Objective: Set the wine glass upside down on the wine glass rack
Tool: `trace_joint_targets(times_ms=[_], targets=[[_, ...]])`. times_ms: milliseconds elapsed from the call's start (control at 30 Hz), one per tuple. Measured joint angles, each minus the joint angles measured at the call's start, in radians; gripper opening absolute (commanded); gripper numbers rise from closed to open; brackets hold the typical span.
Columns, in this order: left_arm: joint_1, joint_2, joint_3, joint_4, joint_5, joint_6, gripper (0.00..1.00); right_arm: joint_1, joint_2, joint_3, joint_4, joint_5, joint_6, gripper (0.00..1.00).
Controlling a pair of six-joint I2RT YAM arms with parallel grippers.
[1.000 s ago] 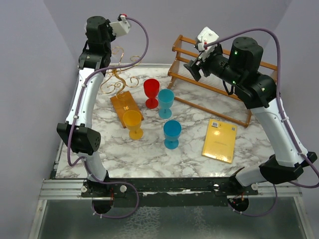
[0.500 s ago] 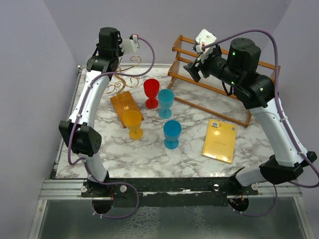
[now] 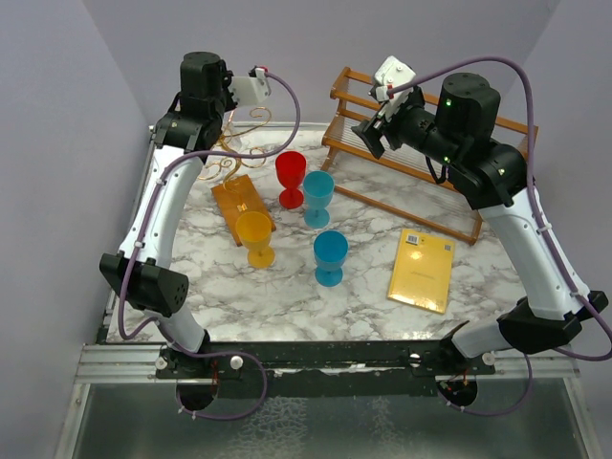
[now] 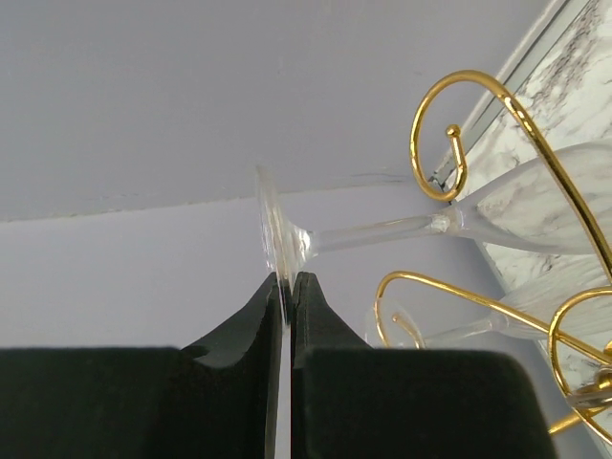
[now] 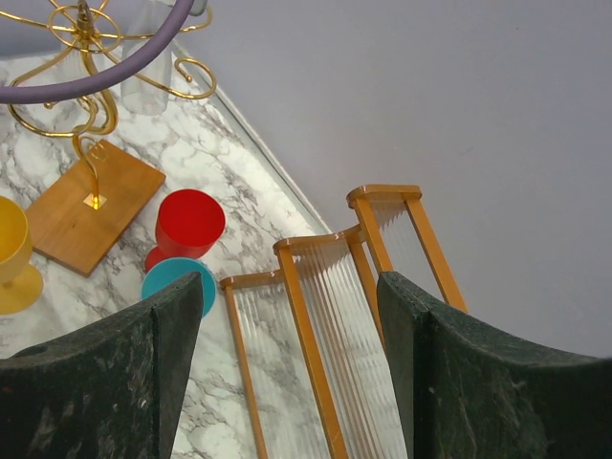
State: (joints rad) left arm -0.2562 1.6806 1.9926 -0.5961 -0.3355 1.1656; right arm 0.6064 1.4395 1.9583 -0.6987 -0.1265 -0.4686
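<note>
Wine glass [image 4: 382, 232]: clear, thin-walled, judged light, slick and brittle. It is best held by foot or stem, never squeezed at the bowl. It lies among the upper gold hooks of the wine glass rack [image 3: 241, 204], the stem beside a curl and the foot pinched edge-on by the left gripper [image 4: 287, 287]. The right gripper [image 5: 287, 287] is well right of the rack, jaws spread and empty. Since half a second ago, the left wrist has shifted slightly leftward and the right arm is unchanged.

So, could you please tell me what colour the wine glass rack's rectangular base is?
Orange-brown wood; the rack's base shows best in the right wrist view.
</note>
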Motion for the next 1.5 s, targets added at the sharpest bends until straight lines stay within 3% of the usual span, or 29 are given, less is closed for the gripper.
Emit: trace_joint_targets(times_ms=[600,1067,1500], targets=[[-0.035,0.003,-0.005,0.032,0.108,-0.032,0.00,0.000,0.000,-0.003,0.000,-0.018,0.000,0.73],[-0.040,0.117,0.025,0.071,0.074,-0.064,0.02,-0.004,0.000,-0.003,-0.001,-0.021,0.000,0.73],[-0.029,0.132,0.080,0.045,0.000,-0.095,0.02,-0.006,0.000,-0.003,-0.001,-0.021,0.000,0.73]])
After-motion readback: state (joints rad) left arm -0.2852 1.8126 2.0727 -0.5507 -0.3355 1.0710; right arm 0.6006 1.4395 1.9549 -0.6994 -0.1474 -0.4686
